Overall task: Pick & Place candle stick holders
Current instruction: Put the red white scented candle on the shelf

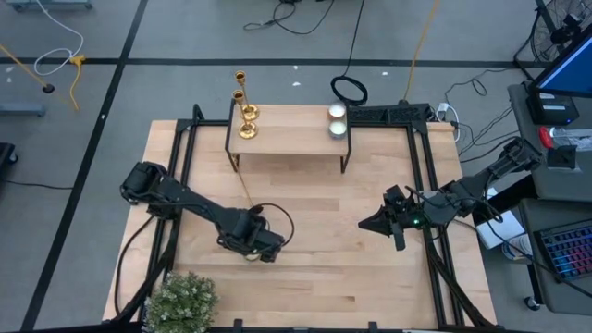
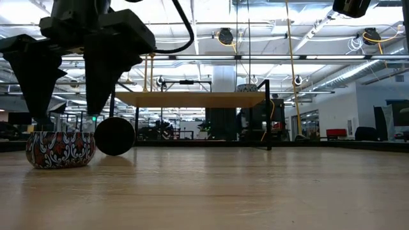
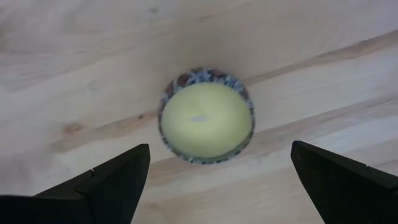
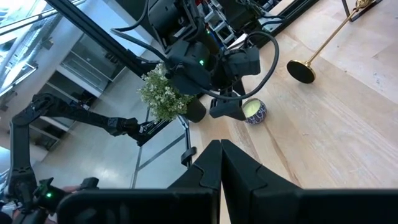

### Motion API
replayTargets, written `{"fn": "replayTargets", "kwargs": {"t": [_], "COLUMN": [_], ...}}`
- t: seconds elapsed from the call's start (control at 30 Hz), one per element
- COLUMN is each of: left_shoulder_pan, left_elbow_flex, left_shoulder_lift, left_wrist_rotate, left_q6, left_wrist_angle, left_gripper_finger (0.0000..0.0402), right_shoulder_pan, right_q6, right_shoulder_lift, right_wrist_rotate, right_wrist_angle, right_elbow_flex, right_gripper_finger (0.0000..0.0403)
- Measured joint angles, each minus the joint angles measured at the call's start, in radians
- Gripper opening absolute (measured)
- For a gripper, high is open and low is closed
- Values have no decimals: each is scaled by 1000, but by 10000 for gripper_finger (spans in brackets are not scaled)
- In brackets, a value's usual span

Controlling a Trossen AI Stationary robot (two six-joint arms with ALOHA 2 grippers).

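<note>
While no writing shows, left end effector (image 3: 214, 180) straddles candle (image 3: 206, 122) — open.

Three candle stick holders (image 1: 247, 118), three candles (image 1: 337, 121)

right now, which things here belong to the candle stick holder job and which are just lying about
Job: two gold candle stick holders on the shelf; third holder lying on the table; patterned candle tin.
Lying about: shelf candles, plant.
</note>
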Motion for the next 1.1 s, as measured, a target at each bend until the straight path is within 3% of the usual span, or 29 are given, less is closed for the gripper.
{"fn": "replayTargets", "kwargs": {"t": [0.37,0.6,1.1], "left_shoulder_pan": [21,22,15], "left_elbow_flex": [-5,-73,-76], "left_shoulder_lift": [10,10,10], "left_wrist_rotate": [-11,53,35], "left_q6": [18,-1,-12], "left_wrist_angle": [0,69,122], "left_gripper_finger": [398,397,397], "right_shoulder_pan": [0,0,0], "right_q6": [0,0,-4], "right_shoulder_lift": [0,0,0], "right_wrist_rotate": [0,0,0], "right_wrist_angle": [0,0,0], "right_elbow_flex": [0,0,0], "right_gripper_finger": [0,0,0]}}
